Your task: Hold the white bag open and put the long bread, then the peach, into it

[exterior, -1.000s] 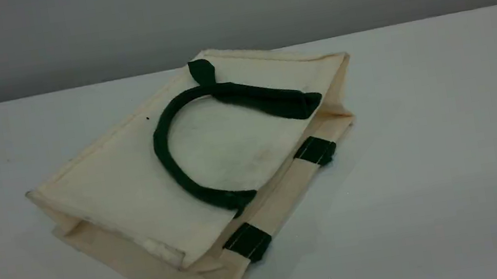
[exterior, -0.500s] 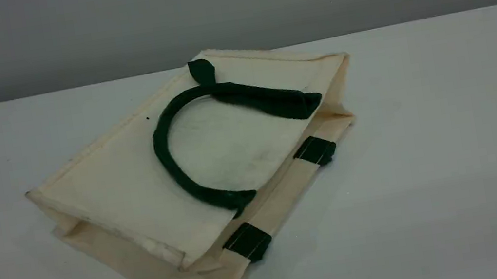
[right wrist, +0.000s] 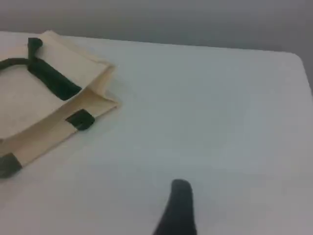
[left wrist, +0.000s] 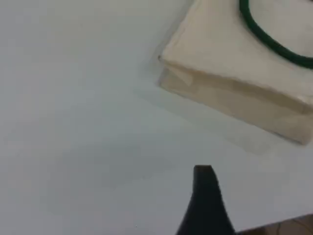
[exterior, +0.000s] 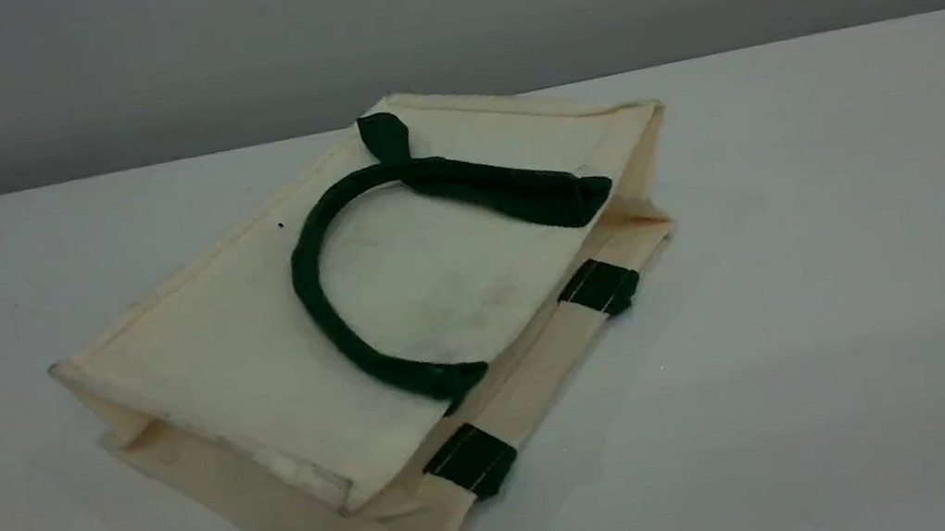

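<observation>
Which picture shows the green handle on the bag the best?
The scene view: the whole handle lies looped on the flat bag. The left wrist view shows only a short curve of it; the right wrist view shows one end.

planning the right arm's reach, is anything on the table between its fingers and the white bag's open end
Nothing visible. In the right wrist view only bare table lies between the right gripper and the white bag, whose mouth lies flattened. The bread and peach are not in view.

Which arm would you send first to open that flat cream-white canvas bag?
Right: the right tool faces the cream-white canvas bag's green-patched rim; the left tool sees the closed bottom fold.
</observation>
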